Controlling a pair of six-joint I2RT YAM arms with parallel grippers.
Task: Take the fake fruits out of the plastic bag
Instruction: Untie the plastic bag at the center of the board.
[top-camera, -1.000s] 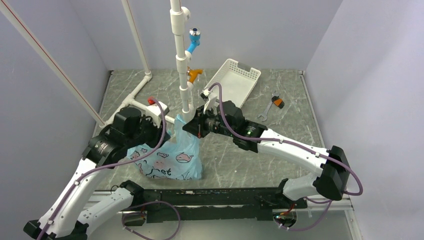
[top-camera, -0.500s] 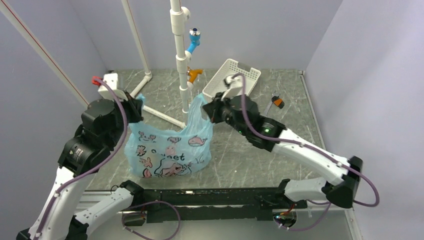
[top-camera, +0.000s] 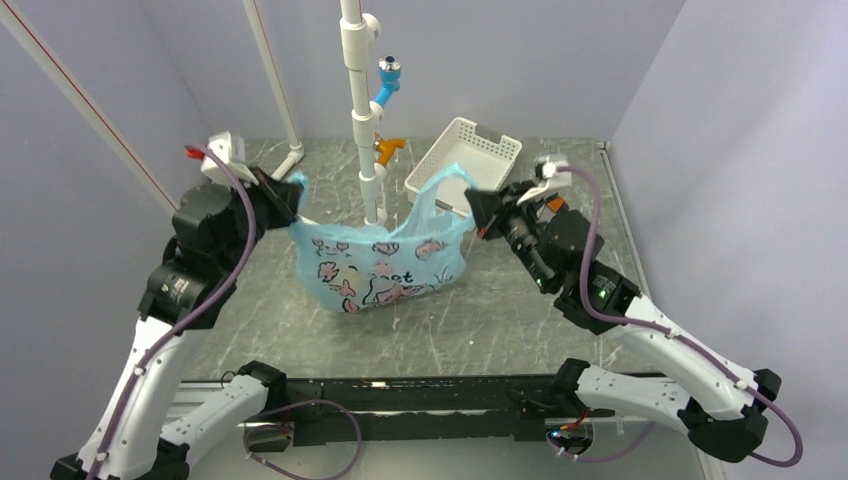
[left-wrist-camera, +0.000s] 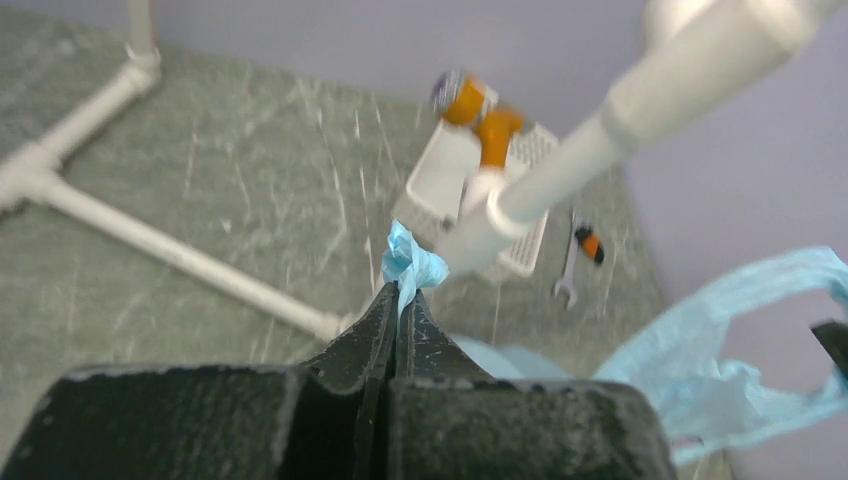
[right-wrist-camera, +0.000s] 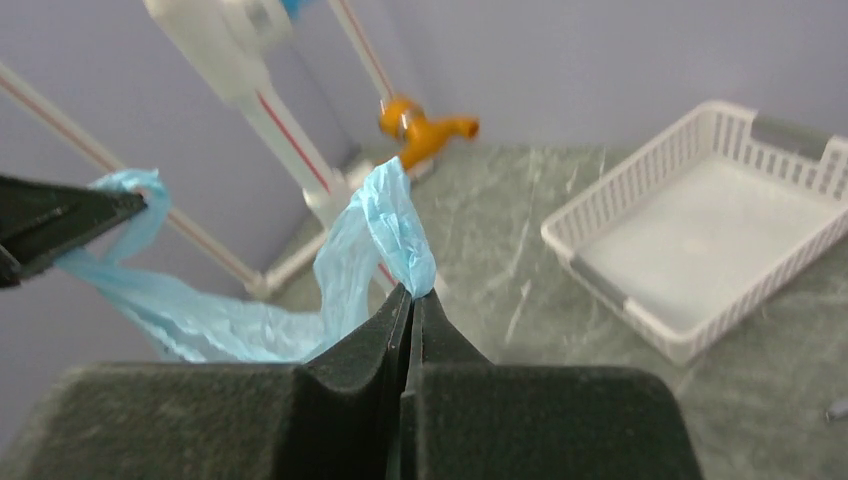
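Observation:
The light-blue plastic bag with whale prints hangs above the table, stretched between both grippers. My left gripper is shut on the bag's left handle, and a tuft of blue plastic sticks out past its tips. My right gripper is shut on the right handle, whose plastic loop rises from its tips. The bag's body sags low in the middle. The fake fruits are hidden inside the bag.
A white pipe stand with blue and orange fittings rises just behind the bag, its base pipes running along the table. A white perforated basket sits at the back right, with an orange-handled wrench beside it.
Both arms rose and drew apart, lifting the bag off the table and stretching it between them. The left gripper went from part open to shut on the handle.

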